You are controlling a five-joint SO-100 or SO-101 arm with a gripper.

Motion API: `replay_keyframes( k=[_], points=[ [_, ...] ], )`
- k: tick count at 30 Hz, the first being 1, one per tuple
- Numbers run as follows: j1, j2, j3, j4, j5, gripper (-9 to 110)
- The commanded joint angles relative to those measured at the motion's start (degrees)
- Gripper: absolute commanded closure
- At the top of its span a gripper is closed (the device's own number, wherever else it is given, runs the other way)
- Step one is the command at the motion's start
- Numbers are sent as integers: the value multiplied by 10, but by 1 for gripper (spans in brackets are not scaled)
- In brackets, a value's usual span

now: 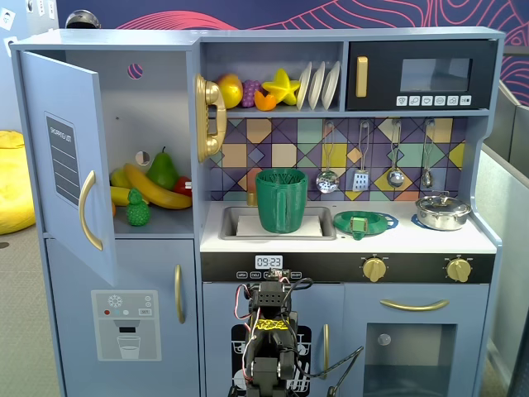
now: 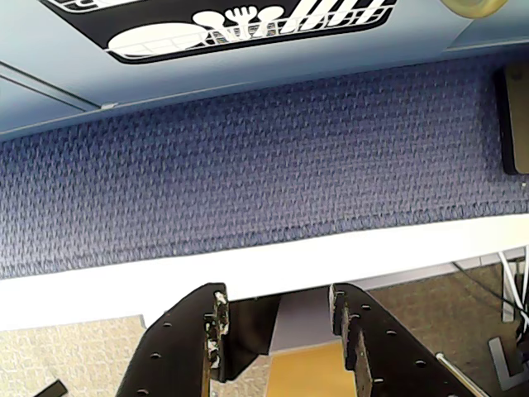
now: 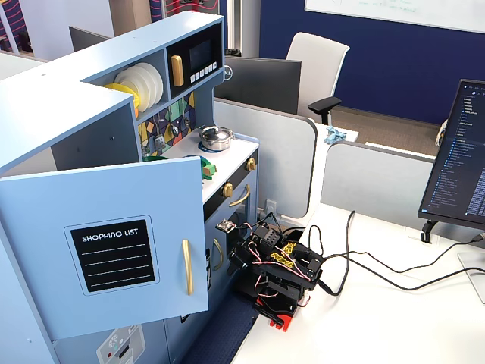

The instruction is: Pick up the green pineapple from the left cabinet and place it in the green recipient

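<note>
In a fixed view I see the small bright-green bumpy plastic pineapple (image 1: 138, 208) on the shelf of the open light-blue left cabinet (image 1: 149, 107), beside 2 bananas (image 1: 157, 188); it looks light, stiff and slippery, so I'd pinch its body. Wrist view: my gripper (image 2: 277, 318) sits partly open, empty. The tall dark-green ribbed recipient (image 1: 281, 200) stands in the sink.
</note>
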Motion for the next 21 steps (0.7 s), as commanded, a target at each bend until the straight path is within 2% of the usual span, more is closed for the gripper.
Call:
replay_keyframes(
  k=[1,10,13,18,21],
  points=[
    [22,-4,4,100,11,101],
    [27,-4,4,100,1,101],
    [-4,-4,4,69,-5,101],
    [-108,-10,-18,-155,-23,101],
    [-168,-42,-42,-374,-79,101]
  ],
)
